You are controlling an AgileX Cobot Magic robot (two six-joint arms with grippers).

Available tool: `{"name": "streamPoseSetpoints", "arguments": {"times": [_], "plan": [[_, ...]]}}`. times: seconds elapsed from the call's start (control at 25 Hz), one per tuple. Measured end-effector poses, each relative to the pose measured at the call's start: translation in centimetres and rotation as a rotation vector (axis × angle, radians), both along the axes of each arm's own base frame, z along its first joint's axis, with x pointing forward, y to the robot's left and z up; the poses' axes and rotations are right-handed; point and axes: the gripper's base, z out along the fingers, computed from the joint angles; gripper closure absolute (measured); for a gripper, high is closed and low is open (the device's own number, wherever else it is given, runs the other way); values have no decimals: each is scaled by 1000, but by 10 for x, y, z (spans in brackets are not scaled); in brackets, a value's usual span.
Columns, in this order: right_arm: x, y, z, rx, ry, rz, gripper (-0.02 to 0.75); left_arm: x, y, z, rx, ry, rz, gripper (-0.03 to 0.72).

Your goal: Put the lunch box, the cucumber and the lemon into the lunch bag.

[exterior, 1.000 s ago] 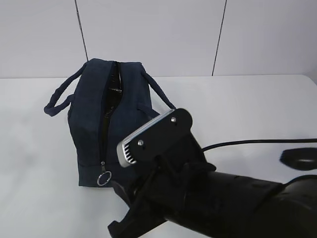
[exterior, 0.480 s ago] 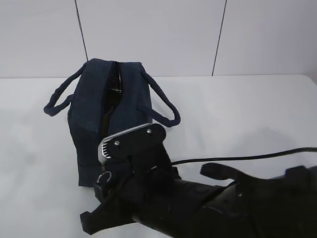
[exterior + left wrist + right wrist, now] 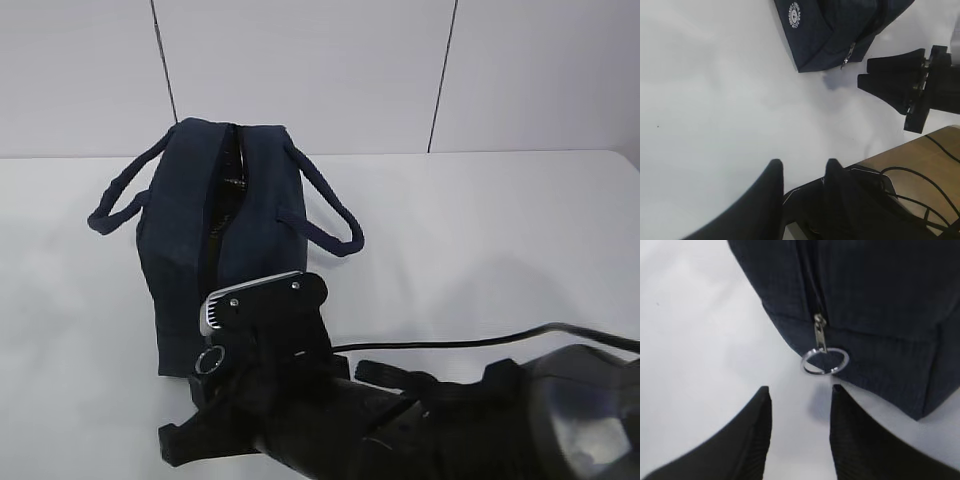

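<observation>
Navy woven-fabric lunch bag (image 3: 215,240) boxy, metal ring pull (image 3: 824,360) round; right hand (image 3: 800,405) open, left hand (image 3: 801,172) open, both empty.

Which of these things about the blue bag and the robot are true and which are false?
1. The lunch bag stands on the white table. True.
2. The right gripper is clamped on the zipper ring. False: it is open, just short of the ring.
3. The left gripper holds a lemon. False: it is open and holds nothing.
4. The bag has two loop handles. True.
</observation>
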Motion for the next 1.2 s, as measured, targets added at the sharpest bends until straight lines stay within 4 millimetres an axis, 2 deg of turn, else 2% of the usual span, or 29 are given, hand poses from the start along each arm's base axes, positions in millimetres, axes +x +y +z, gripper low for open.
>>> {"name": "streamPoseSetpoints", "arguments": {"times": [0.2,0.32,0.44,0.92,1.2], "plan": [[3,5,-1,23,13,-17,451,0,0,0,0,0,0,485],[8,14,4,43,10,-13,419,0,0,0,0,0,0,485],[11,20,-1,36,25,-10,389,0,0,0,0,0,0,485],[12,19,-16,16,78,-55,380,0,0,0,0,0,0,481],[13,18,-17,24,78,-71,380,0,0,0,0,0,0,478]]}}
